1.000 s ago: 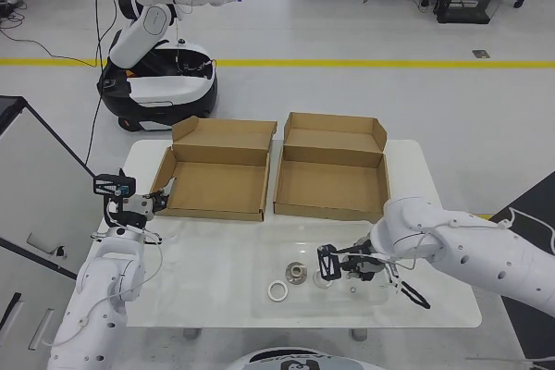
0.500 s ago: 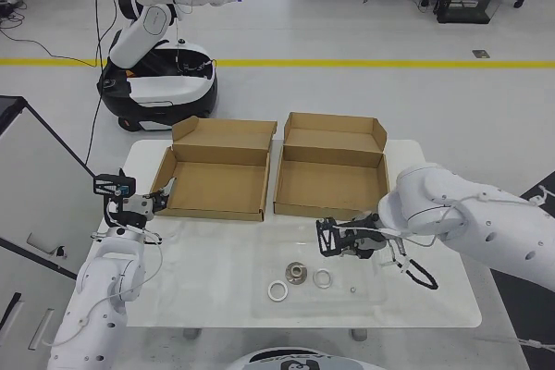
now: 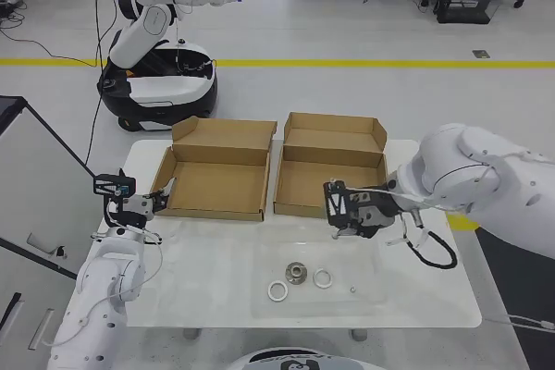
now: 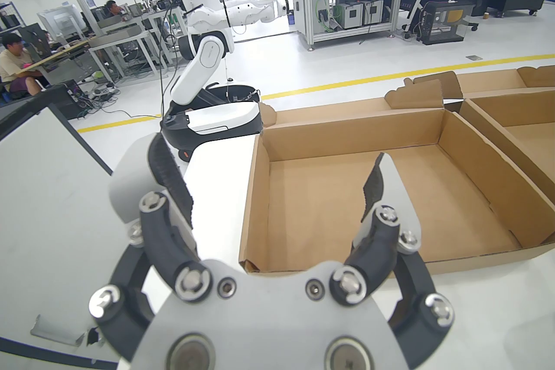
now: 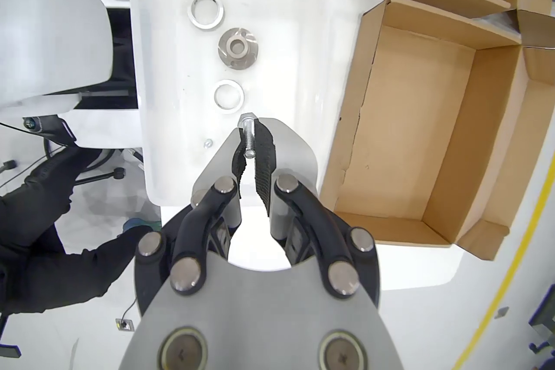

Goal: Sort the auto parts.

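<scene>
Two open cardboard boxes sit side by side at the far end of the white table (image 3: 213, 268): the left box (image 3: 213, 185) and the right box (image 3: 324, 180), both with bare floors as far as I can see. On the near side of the table lies a clear tray (image 3: 351, 264) with the loose parts on it.

From my top view the right gripper (image 3: 333, 211) hangs above the table at the near wall of the right box, just beyond the tray's far edge. My right wrist camera shows its fingers clamped on a small silver hex bolt (image 5: 247, 131). The shank is pinched between the ribbed black pads (image 5: 264, 155), and the hex head sticks out past the fingertips.

Four parts rest on the tray, well apart from the boxes. A thick pale ring (image 3: 277, 291) lies farthest left and nearest to me. A flanged metal hub (image 3: 296, 273) sits just to its right and a little farther away, and I cannot tell whether the two touch. A thinner ring (image 3: 323, 277) lies just right of the hub. A tiny washer-like piece (image 3: 353, 289) is farther right; it is too small for me to name with certainty.

On the other side, the left gripper (image 4: 271, 168) hovers at the table's left edge, beside the left wall of the left box. Its fingers are spread wide with nothing between them.
</scene>
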Available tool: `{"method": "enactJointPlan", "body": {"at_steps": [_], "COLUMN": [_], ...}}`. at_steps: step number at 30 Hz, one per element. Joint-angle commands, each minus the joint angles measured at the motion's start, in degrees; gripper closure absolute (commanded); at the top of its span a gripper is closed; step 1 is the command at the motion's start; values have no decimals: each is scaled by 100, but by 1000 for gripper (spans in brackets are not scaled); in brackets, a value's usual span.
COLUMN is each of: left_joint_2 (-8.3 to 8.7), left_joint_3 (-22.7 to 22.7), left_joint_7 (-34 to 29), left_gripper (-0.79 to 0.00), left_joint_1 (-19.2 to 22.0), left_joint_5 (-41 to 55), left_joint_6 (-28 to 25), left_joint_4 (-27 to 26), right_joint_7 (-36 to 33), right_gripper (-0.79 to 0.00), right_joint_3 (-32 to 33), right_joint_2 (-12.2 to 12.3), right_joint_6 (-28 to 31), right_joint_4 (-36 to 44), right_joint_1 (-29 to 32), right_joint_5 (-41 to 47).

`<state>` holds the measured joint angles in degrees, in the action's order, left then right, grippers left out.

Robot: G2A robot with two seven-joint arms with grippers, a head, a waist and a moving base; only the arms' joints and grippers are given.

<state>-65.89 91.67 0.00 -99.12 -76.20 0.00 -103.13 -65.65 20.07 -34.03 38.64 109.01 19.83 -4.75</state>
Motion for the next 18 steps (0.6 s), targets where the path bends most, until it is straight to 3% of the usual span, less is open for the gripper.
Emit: {"method": "enactJointPlan", "body": {"at_steps": [1, 14, 18], "left_joint_2": [0, 0, 0], "left_joint_3": [0, 0, 0], "left_joint_7": [0, 0, 0], "left_gripper": [-785, -785, -785], "left_joint_1": [0, 0, 0], "left_joint_5": [0, 0, 0], "left_joint_6": [0, 0, 0], "left_joint_4": [0, 0, 0], "right_joint_7": [25, 301, 330], "right_gripper": [0, 0, 0], "right_joint_3": [38, 219, 233], "right_joint_2": [13, 108, 120], "right_joint_6": [25, 301, 330], "right_joint_4": [-79, -699, -766], "right_joint_1": [-81, -480, -492], "right_joint_5": [270, 1861, 1987]}}
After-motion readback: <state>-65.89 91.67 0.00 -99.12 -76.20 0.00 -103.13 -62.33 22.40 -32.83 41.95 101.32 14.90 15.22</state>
